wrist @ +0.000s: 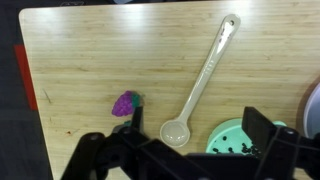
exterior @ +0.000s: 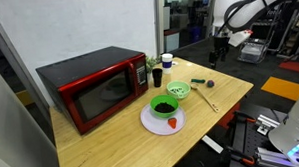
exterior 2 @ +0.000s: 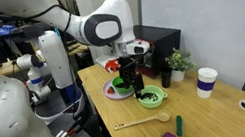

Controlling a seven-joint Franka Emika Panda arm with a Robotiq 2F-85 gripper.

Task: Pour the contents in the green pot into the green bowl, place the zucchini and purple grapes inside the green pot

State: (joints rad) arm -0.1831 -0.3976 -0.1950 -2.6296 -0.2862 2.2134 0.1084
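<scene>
The gripper (wrist: 172,150) hangs spread wide and empty above the grainy wooden tabletop (wrist: 90,50). In the wrist view, the shallow plastic green pot (wrist: 232,138), speckled with dark bits, is partly hidden by a finger. The knobbly purple grapes (wrist: 124,103) and slim zucchini (exterior 2: 179,124) lie near a tabletop edge.

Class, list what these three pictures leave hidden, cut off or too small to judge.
- Green pot: wrist view, cut by the bottom edge and partly behind the gripper; its dark bits are too small to identify.
- Green bowl: in an exterior view, largely behind the gripper.
- Zucchini and grapes: in an exterior view, too small for detail.
</scene>
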